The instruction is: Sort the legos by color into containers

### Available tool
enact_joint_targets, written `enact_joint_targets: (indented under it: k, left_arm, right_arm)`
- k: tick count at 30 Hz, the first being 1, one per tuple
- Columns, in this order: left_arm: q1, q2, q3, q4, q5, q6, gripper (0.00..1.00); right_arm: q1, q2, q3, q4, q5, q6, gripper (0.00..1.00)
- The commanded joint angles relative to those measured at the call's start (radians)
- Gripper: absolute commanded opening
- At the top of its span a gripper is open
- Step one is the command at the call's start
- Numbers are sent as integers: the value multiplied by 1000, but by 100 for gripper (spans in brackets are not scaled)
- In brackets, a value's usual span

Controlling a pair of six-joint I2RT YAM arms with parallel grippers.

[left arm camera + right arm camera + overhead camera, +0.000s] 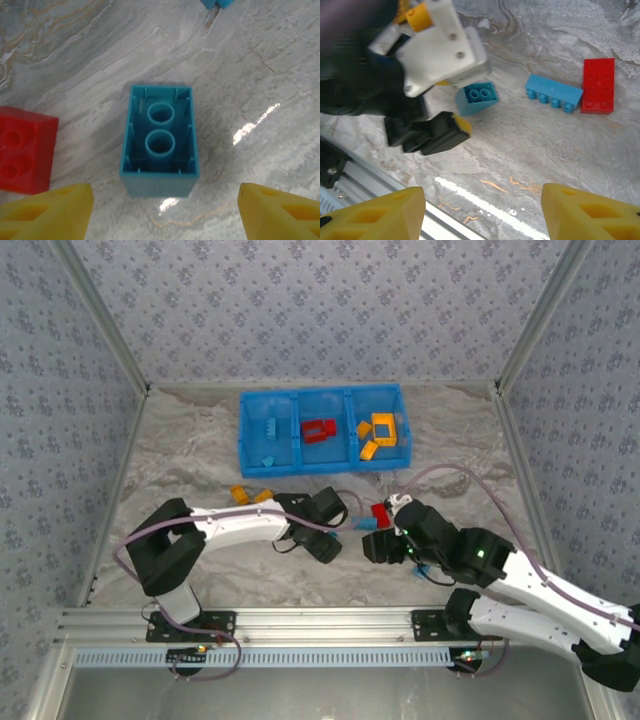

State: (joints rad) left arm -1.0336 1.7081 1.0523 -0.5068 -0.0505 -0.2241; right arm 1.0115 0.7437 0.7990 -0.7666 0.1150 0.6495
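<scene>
Glossy plastic blue brick (pixel 160 145), marble-look tabletop (pixel 260 75)

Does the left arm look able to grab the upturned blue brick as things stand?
Probably yes: the left gripper hangs open over the blue brick, with a finger on either side, and the red brick lies apart from it.

Left arm (pixel 240 525), right arm (pixel 545 588): white links, blk joints, purple-grey cables (pixel 450 472); yellow finger pads (pixel 50 210); green LED (pixel 481 554) on right arm.
</scene>
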Motion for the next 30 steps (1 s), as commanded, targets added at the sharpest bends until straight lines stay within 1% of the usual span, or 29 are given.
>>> enact_joint_targets:
  k: [1, 2, 7, 8, 11, 13, 15, 16, 18, 20, 22, 26, 30]
  left_arm:
    - [6, 44, 37, 46, 5, 27, 70]
    - [7, 56, 39, 54, 2, 30, 66]
    - [6, 50, 40, 83, -7, 21, 37]
    - [6, 31, 38, 76, -20, 12, 34]
    - [10, -66, 34, 40, -76, -25, 31]
    - [37, -139, 49, -16, -111, -49, 31]
    - [98, -217, 68, -70, -111, -76, 32]
    - [125, -244, 75, -86, -100, -84, 32]
    - [215, -292, 96, -112, -66, -93, 32]
    - [299, -307, 123, -128, -43, -91, 32]
    - [373, -289, 162, -146, -31, -87, 32]
    - [501, -171, 276, -202, -14, -113, 32]
    - [587, -19, 383, -197, 63, -158, 32]
  right_arm:
    - [35, -24, 1, -47, 73, 68, 65]
    - [43, -25, 4, -50, 76, 70, 65]
    - [50, -19, 10, -33, 90, 70, 64]
    - [50, -12, 11, -26, 91, 67, 64]
    - [50, 23, 21, -4, 82, 43, 64]
    - [50, 55, 27, 33, 62, 10, 64]
    - [53, 102, 38, 95, 35, -11, 64]
    - [58, 128, 47, 126, 26, -55, 64]
    - [75, 190, 69, 208, 22, -100, 64]
    - [91, 254, 102, 265, 34, -141, 65]
    - [107, 321, 141, 317, 52, -175, 65]
    - [117, 448, 229, 365, 66, -210, 64]
    - [124, 508, 259, 408, 76, -214, 63]
